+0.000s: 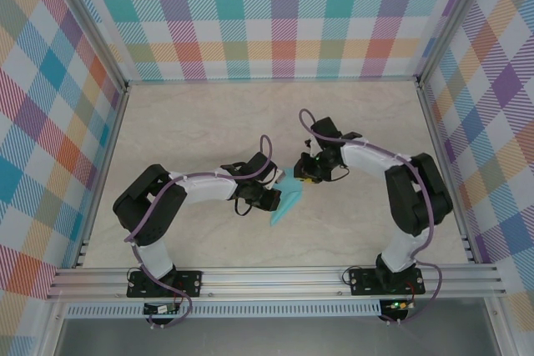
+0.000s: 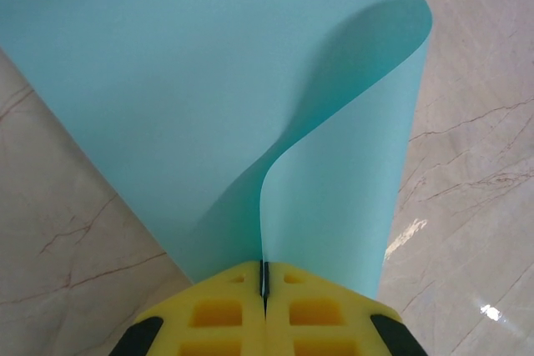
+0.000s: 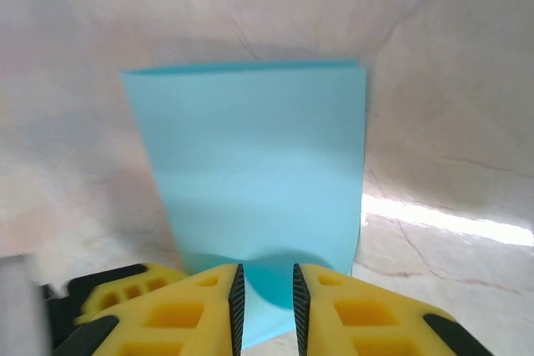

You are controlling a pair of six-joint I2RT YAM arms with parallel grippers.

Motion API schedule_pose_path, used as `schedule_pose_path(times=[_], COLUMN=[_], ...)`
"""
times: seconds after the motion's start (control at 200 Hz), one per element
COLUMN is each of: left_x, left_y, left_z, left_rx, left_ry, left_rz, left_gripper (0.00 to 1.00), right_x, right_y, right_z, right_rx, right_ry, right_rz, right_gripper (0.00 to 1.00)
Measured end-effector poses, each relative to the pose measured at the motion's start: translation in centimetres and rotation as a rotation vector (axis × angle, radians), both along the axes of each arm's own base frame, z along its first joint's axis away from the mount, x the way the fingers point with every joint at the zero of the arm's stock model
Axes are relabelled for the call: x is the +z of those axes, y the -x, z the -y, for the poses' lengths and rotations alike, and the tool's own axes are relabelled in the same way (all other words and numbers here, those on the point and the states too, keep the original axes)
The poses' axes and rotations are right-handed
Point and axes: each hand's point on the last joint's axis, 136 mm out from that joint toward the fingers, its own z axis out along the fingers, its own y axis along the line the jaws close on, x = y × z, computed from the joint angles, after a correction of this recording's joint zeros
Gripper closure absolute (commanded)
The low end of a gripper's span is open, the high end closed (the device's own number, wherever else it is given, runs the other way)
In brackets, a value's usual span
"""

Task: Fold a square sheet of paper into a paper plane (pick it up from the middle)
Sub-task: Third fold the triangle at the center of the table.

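The square sheet of paper (image 1: pixel 286 204) is teal and bent over on itself, lying at the table's middle. My left gripper (image 1: pixel 274 199) is shut on the paper's edge. In the left wrist view the yellow jaws (image 2: pixel 265 277) meet with the sheet (image 2: pixel 209 81) pinched in the seam, and it curls up and away in a loop. My right gripper (image 1: pixel 302 174) sits over the paper's right edge, near its far end. In the right wrist view its jaws (image 3: pixel 265 289) stand a little apart, the folded sheet (image 3: pixel 259 164) lying beyond and under them, seen through the gap.
The tabletop (image 1: pixel 209 122) is pale marble-patterned. Checked walls (image 1: pixel 275 14) close off the back and sides, with aluminium rails (image 1: pixel 275 277) along the near edge, where both arm bases are bolted.
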Motion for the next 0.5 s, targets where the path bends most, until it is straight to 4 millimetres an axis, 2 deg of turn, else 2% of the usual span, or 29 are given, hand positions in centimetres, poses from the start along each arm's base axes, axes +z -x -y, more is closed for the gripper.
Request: schedule_pose_path(times=[0.1, 0.17, 0.285, 0.41, 0.5], left_x=[0.0, 0.0, 0.0, 0.0, 0.0], left_y=[0.0, -0.1, -0.1, -0.2, -0.3], left_z=[0.2, 0.4, 0.6, 0.7, 1.0], left_rx=[-0.004, -0.008, -0.012, -0.017, -0.027], left_ry=[0.006, 0.01, 0.015, 0.019, 0.024], left_rz=[-0.004, -0.006, -0.01, -0.013, -0.014], left_gripper=[0.96, 0.96, 0.96, 0.96, 0.96], right_x=[2.3, 2.9, 1.9, 0.2, 0.0], right_y=[0.1, 1.1, 4.4, 8.1, 9.8], right_z=[1.2, 1.8, 2.3, 2.2, 1.3], right_rx=[-0.048, -0.081, -0.133, -0.166, -0.151], right_ry=[-0.015, -0.044, -0.135, -0.21, -0.245], right_rz=[0.071, 0.093, 0.075, 0.032, 0.027], right_gripper=[0.82, 0.86, 1.0, 1.0, 1.0])
